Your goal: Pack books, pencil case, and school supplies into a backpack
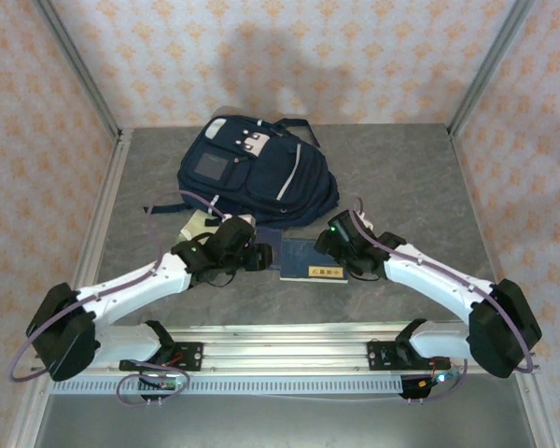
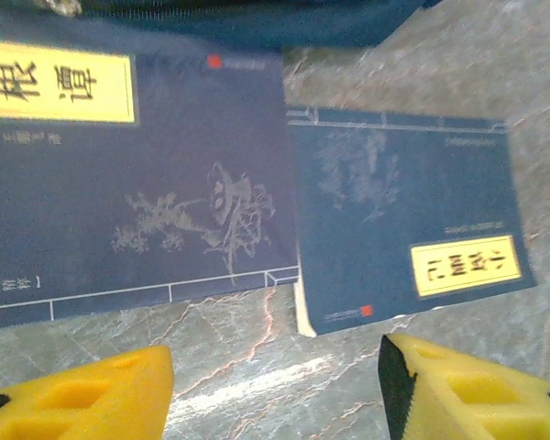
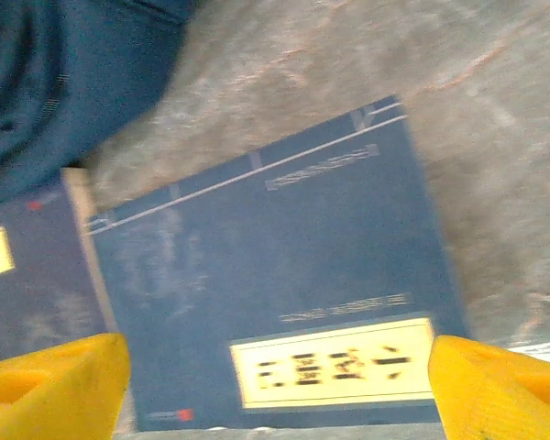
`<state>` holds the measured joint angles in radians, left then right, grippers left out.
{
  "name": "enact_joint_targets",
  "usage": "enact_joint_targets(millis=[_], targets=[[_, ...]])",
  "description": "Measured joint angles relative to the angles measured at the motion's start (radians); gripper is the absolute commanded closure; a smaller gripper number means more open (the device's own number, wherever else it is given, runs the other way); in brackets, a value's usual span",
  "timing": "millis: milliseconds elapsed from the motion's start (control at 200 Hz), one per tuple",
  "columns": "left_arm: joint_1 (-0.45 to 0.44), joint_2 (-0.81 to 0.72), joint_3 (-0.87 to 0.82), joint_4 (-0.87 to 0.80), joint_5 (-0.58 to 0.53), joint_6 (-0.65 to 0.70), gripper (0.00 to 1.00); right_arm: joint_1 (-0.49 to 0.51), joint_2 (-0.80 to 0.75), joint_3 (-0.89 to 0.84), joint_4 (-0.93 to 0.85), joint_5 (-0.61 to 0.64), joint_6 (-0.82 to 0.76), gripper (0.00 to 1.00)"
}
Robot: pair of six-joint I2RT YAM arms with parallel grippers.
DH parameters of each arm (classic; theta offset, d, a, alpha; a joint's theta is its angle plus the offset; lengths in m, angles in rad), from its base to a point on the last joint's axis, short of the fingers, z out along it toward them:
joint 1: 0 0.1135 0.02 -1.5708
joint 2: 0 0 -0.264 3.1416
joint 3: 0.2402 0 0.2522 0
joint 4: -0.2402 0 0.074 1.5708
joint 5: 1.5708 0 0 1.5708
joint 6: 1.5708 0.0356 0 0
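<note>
The navy backpack [image 1: 252, 173] lies flat at the back middle of the table. In front of it lie two navy books side by side. One book [image 1: 313, 261] [image 2: 403, 215] [image 3: 275, 284] has its yellow label toward the near edge. The other book [image 2: 119, 183] [image 3: 27, 284] lies to its left, largely under my left arm in the top view. My left gripper [image 1: 259, 259] [image 2: 275, 394] hovers open over bare table at the books' near edges. Above the right book my right gripper [image 1: 341, 254] [image 3: 280, 394] is open, yellow fingers [image 3: 55, 385] wide apart.
A pale flat item [image 1: 198, 224] peeks out beside the left arm near the backpack's front left; what it is I cannot tell. Metal frame posts [image 1: 107, 131] and patterned walls close in the grey marbled table [image 1: 420, 187], which has free room at right.
</note>
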<state>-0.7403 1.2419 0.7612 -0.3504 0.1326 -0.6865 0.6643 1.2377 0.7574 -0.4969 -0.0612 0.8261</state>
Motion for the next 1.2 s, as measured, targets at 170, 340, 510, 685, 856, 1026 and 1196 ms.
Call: enact_joint_targets(millis=[170,340,510,685,856,1026,1196], targets=[[-0.013,0.072,-0.002,0.016,0.018,-0.002,0.38,-0.011,0.005,0.0,-0.074,0.072,-0.076,0.13],[-0.032,0.143,0.001,0.026,0.019,-0.002,0.38,-0.046,-0.011,-0.015,-0.088,0.1,-0.136,0.13],[-0.06,0.195,0.003,0.027,0.019,-0.005,0.38,-0.101,-0.036,-0.047,-0.085,0.084,-0.18,0.14],[-0.082,0.234,0.003,0.035,0.016,-0.011,0.39,-0.13,-0.025,-0.077,-0.063,0.001,-0.224,0.14],[-0.096,0.257,0.003,0.052,0.016,-0.013,0.4,-0.131,0.016,-0.077,-0.033,-0.046,-0.253,0.15],[-0.096,0.286,0.011,0.06,0.016,-0.013,0.42,-0.15,0.049,-0.084,0.015,-0.079,-0.256,0.15],[-0.096,0.319,0.068,0.068,0.016,-0.011,0.49,-0.166,0.121,-0.086,0.106,-0.161,-0.255,0.18]])
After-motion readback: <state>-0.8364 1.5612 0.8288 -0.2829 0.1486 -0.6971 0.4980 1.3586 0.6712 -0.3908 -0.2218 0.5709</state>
